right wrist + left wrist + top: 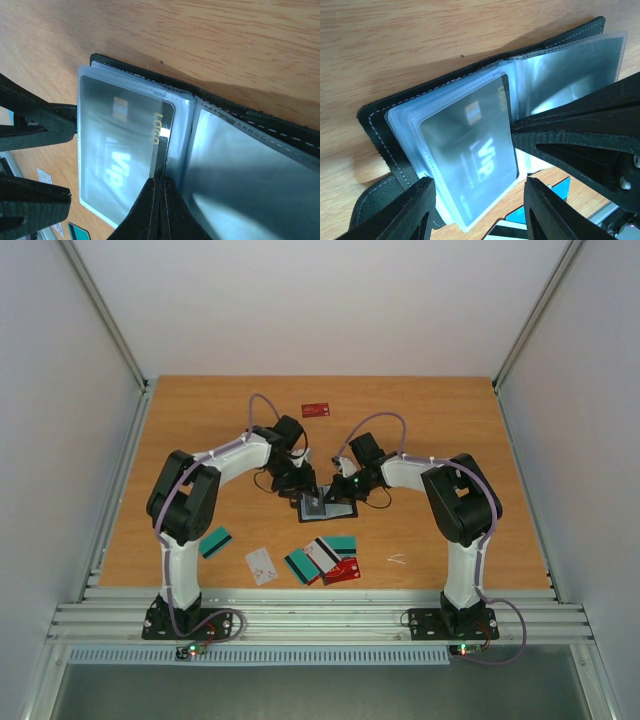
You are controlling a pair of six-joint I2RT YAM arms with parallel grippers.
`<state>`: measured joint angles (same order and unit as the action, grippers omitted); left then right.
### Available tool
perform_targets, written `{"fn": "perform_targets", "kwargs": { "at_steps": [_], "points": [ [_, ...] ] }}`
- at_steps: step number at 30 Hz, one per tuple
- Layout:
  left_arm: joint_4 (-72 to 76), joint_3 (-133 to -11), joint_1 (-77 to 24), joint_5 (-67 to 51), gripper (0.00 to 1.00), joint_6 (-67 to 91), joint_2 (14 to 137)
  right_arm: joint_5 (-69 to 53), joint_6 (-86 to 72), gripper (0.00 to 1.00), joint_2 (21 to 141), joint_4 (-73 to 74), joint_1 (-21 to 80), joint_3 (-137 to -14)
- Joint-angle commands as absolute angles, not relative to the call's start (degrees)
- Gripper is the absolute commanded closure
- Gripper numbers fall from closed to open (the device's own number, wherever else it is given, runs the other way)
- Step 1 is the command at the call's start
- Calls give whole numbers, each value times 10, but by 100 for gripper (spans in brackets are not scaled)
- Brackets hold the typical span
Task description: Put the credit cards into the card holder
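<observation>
Top external: holder (325, 508) open at centre of table (450, 440). Black card (470, 150) inside clear sleeve (402, 130), holder's left half. Left gripper (477, 192) released, jaws flanking sleeve's edge. Right gripper (159, 182) clenched, tips on sleeve by fold. Loose cards (325, 558) near; red card (316, 410) far.

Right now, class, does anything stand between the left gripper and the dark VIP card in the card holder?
Only the clear sleeve covering the VIP card. The left gripper is open, astride the sleeve's outer edge; the shut right gripper sits at the card holder's fold, beyond the card.
</observation>
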<state>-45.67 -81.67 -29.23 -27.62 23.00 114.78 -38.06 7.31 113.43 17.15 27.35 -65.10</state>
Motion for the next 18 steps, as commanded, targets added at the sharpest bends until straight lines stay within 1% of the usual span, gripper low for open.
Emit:
{"fn": "perform_targets", "kwargs": {
  "at_steps": [1, 18],
  "points": [
    [-465, -835, -296, -274, 50, 215, 1168, -364, 74, 98, 1158, 181, 273, -656],
    [-465, -846, -298, -268, 50, 216, 1177, -370, 73, 99, 1161, 182, 271, -659]
  ]
}}
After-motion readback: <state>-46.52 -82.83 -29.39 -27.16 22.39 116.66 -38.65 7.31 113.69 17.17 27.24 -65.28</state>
